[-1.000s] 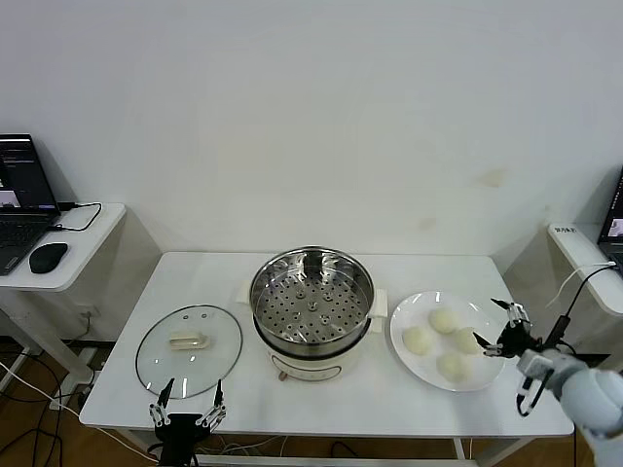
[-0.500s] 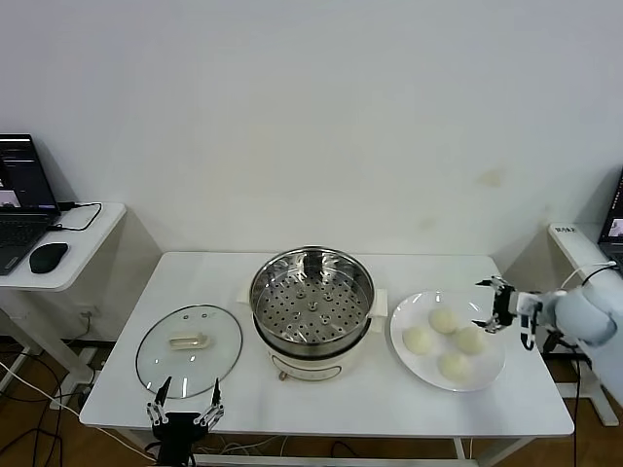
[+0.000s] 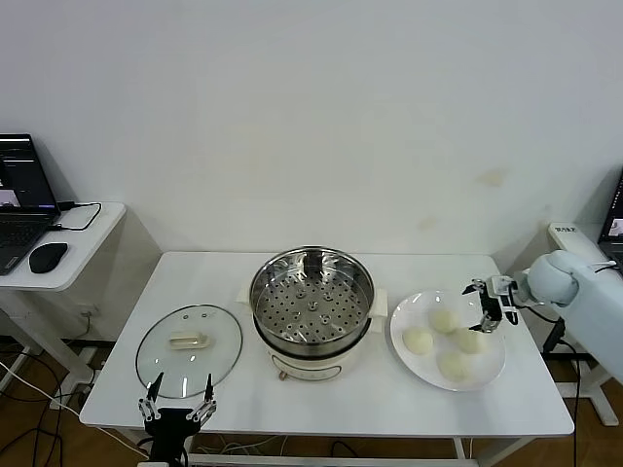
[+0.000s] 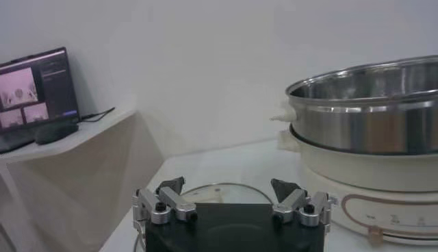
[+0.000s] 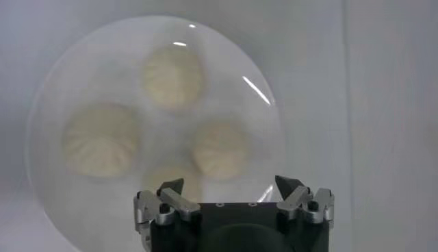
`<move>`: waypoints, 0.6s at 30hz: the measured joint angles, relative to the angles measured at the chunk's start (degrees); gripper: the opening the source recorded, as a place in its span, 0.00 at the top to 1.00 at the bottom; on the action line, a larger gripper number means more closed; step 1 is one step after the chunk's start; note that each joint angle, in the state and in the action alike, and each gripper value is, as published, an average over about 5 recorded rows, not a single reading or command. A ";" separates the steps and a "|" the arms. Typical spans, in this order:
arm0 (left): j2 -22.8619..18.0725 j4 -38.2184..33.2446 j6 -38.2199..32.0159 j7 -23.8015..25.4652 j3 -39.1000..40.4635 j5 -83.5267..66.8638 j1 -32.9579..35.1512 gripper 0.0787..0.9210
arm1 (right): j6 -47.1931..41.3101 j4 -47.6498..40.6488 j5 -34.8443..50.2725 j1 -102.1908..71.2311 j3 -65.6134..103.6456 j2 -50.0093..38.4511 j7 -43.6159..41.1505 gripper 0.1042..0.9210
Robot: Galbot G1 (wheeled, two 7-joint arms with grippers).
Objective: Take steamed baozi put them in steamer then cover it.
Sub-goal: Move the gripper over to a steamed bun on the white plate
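Observation:
Several cream-white steamed baozi (image 3: pixel 444 320) lie on a white plate (image 3: pixel 401 324) at the table's right; the right wrist view looks down on these baozi (image 5: pixel 173 77) and the plate (image 5: pixel 265 103). My right gripper (image 3: pixel 484 306) hovers open over the plate's far right edge, empty, just right of the baozi. The steel steamer (image 3: pixel 311 302) stands uncovered mid-table, its perforated tray bare. The glass cover (image 3: pixel 189 350) lies flat to its left. My left gripper (image 3: pixel 179 391) hangs open at the table's front edge, just before the cover (image 4: pixel 219 192), beside the steamer (image 4: pixel 369 116).
A side desk (image 3: pixel 68 268) with a laptop (image 3: pixel 18 190) and a mouse (image 3: pixel 48 257) stands left of the table. Another desk edge (image 3: pixel 584 248) with cables lies close behind my right arm. A white wall backs the table.
My right gripper has come down from beside the table's right front edge and swung inward to above the plate's far right rim. The left gripper has barely moved.

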 measured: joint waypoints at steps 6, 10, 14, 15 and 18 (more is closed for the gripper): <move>0.05 0.20 -0.01 0.01 -0.32 0.04 0.18 0.12 | 0.12 -3.56 -0.70 2.03 -2.99 3.16 -0.29 0.12; 0.01 0.23 -0.05 0.01 -0.49 0.04 0.23 0.12 | 0.32 -5.79 -1.39 2.62 -4.01 5.03 -0.31 0.12; 0.03 0.23 -0.07 0.03 -0.67 0.04 0.26 0.12 | 0.49 -7.71 -2.04 2.78 -4.73 6.66 -0.26 0.12; 0.04 0.23 -0.07 0.03 -0.76 0.04 0.26 0.12 | 0.55 -8.13 -2.18 2.79 -4.85 7.02 -0.24 0.12; 0.08 0.20 -0.08 0.03 -0.98 0.04 0.31 0.12 | 0.63 -9.32 -2.61 2.78 -5.03 8.05 -0.19 0.12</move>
